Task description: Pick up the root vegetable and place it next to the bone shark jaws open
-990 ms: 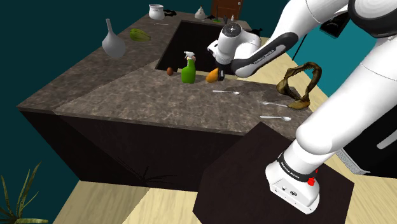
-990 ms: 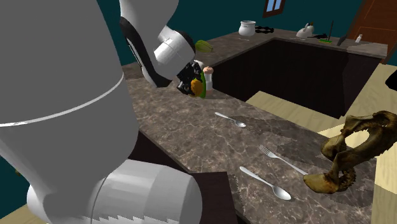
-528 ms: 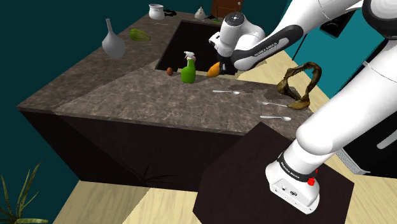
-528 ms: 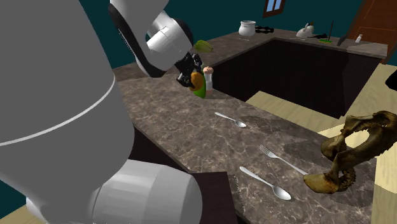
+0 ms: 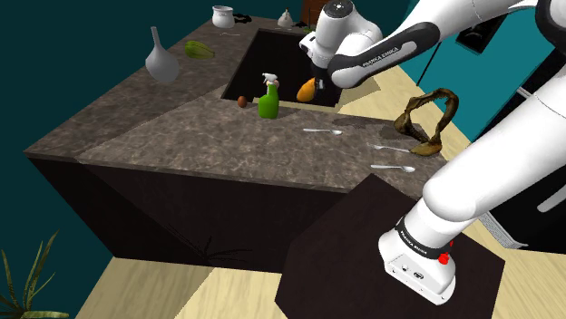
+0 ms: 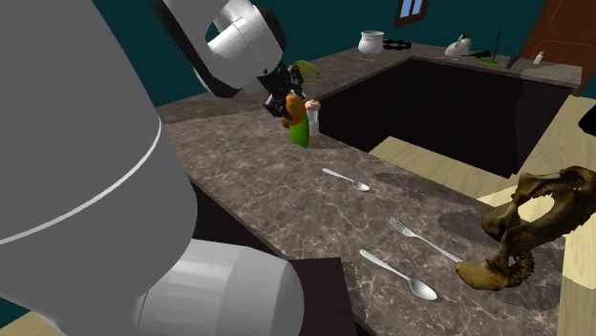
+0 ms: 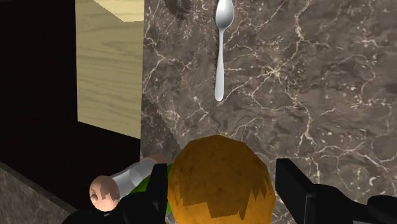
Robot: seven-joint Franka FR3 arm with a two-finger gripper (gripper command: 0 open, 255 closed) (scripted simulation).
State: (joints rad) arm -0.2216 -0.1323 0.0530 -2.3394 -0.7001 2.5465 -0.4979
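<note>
Starting at the shoulder view's left, a grey vase and a white jar stand on the far part of the dark marbled counter. Further right, a small brown object sits just beside a green spray bottle, near the edge of the counter's dark recess. Just right of the bottle and raised clear of the counter, the orange root vegetable hangs in the black gripper. Its two fingers pinch the vegetable from either side. In the wrist view it bulges between them, with the bottle's head low beside one finger and a spoon lying on the stone beyond. In the second exterior view the vegetable sits just left of the bottle's head. Right of the gripper, that spoon, a fork and a second spoon lie apart on the counter. At the right end rest the bone shark jaws, gaping, well apart from the vegetable.
</note>
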